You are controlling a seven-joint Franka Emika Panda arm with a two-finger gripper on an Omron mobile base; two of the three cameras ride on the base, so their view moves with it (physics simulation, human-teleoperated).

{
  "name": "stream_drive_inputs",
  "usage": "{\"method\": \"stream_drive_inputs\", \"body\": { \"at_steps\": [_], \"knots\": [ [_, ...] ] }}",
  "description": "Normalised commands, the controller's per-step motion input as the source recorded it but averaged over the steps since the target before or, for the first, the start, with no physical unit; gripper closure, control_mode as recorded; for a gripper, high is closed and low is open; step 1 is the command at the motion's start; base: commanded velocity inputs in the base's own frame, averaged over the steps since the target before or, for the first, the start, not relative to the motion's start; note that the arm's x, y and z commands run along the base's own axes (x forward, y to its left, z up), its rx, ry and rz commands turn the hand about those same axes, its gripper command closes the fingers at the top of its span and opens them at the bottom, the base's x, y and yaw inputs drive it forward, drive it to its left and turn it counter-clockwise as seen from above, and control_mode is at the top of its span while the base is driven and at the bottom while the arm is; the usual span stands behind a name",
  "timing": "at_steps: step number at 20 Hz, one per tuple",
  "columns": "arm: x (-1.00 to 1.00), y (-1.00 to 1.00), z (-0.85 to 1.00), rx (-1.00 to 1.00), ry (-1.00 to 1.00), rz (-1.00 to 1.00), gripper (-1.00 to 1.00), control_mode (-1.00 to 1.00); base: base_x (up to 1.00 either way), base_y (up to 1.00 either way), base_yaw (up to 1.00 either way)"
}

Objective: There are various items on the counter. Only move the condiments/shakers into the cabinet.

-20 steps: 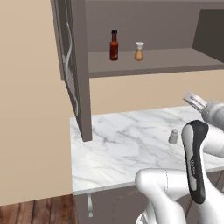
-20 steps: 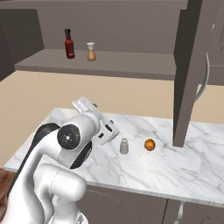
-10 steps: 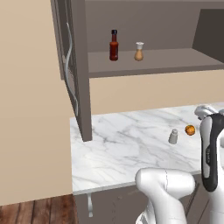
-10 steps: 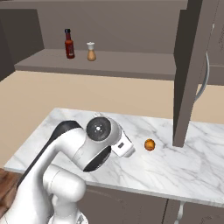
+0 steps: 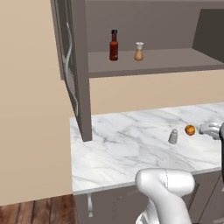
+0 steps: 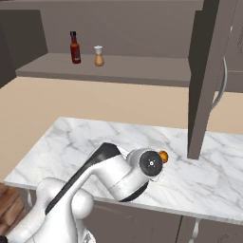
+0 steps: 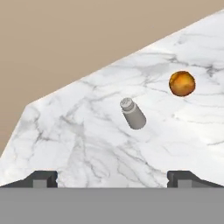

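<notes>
The dark red bottle (image 5: 114, 45) and the tan shaker (image 5: 139, 51) stand side by side on the cabinet shelf (image 5: 166, 61), the bottle (image 6: 75, 47) to the left of the shaker (image 6: 98, 56). The small grey shaker (image 5: 173, 136) stands upright on the marble counter (image 5: 122, 144), with the orange fruit (image 5: 190, 130) just to its right. In the hand view my gripper (image 7: 113, 179) is open and holds nothing. It hangs above the counter, short of the grey shaker (image 7: 132, 113) and the fruit (image 7: 182, 83). My arm hides the grey shaker in the right base view.
The cabinet door (image 5: 70, 65) hangs open at the left over the counter's left end, its curved handle facing out. In the right base view the other open door (image 6: 209, 76) reaches down close to the counter (image 6: 61, 142). The counter's front edge (image 5: 113, 186) is near the base.
The arm has swung to the right and lower, toward the grey shaker and fruit, and now covers the shaker in the right base view. The gripper stays open. Nothing on the counter moved.
</notes>
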Motion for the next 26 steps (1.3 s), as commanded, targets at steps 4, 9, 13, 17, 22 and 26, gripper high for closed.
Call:
{"method": "stream_drive_inputs", "body": {
  "at_steps": [4, 9, 13, 17, 22, 26],
  "knots": [
    [0.31, -0.24, -0.37, 0.0, 0.0, 0.48, -1.0, -1.0, 0.0, 0.0, 0.0],
    [0.29, -0.3, -0.3, -0.02, -0.09, 0.47, -1.0, -1.0, 0.0, 0.0, 0.0],
    [0.31, -0.08, -0.33, -0.04, -0.22, 0.33, -1.0, -1.0, 0.0, 0.0, 0.0],
    [0.27, -0.02, -0.3, -0.04, -0.28, 0.21, -1.0, -1.0, 0.0, 0.0, 0.0],
    [0.26, 0.03, -0.19, -0.01, -0.23, 0.08, -1.0, -1.0, 0.0, 0.0, 0.0],
    [0.35, 0.16, -0.17, -0.04, -0.08, 0.0, -1.0, -1.0, 0.0, 0.0, 0.0]
  ]
}}
